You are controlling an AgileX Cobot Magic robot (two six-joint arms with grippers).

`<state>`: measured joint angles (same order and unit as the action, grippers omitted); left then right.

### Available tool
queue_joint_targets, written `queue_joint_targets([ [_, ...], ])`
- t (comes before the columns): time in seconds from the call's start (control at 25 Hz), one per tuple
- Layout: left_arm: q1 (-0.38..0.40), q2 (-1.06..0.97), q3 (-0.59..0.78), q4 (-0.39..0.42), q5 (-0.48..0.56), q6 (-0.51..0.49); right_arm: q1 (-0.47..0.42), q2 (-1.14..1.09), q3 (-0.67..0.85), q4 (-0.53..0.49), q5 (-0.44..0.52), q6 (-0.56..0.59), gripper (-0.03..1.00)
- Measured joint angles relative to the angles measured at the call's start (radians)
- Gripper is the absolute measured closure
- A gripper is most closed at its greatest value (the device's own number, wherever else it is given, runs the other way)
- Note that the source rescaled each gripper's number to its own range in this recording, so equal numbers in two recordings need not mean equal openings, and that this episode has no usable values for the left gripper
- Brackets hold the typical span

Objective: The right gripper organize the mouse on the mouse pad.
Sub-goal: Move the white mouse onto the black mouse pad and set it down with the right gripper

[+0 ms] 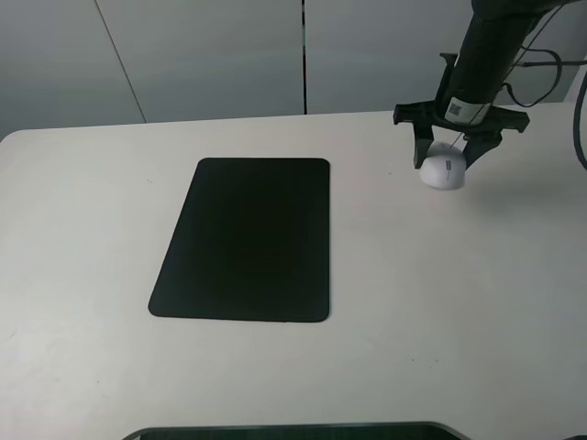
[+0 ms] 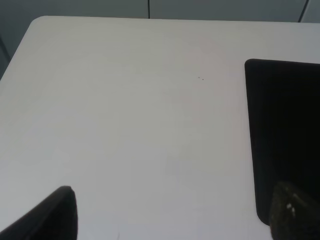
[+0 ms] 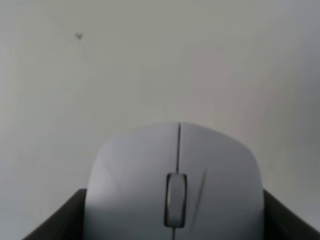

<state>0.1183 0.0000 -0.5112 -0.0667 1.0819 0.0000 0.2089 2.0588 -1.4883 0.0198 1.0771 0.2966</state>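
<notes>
The white mouse (image 1: 443, 172) is just above the white table (image 1: 459, 312), to the right of the black mouse pad (image 1: 243, 240) and well apart from it. My right gripper (image 1: 448, 162) reaches down from the far right, and its two black fingers press against both sides of the mouse. In the right wrist view the mouse (image 3: 175, 175) fills the space between the fingers (image 3: 60, 220). It is held clear of the table. My left gripper (image 2: 172, 192) is open and empty over bare table, next to the pad's corner (image 2: 285, 130).
A dark curved edge (image 1: 293, 429) runs along the table's front. Grey wall panels stand behind the table's far edge. Black cables (image 1: 550, 73) trail from the right arm at the far right.
</notes>
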Motion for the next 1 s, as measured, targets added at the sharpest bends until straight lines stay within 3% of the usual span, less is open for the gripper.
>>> queue_joint_targets([
  [0.52, 0.0, 0.0, 0.0, 0.0, 0.0, 0.0, 0.075, 0.0, -0.06, 0.026, 0.069, -0.246, 0.96],
  [1.0, 0.0, 0.0, 0.0, 0.0, 0.0, 0.0, 0.292, 0.0, -0.145, 0.073, 0.043, -0.428, 0.96],
])
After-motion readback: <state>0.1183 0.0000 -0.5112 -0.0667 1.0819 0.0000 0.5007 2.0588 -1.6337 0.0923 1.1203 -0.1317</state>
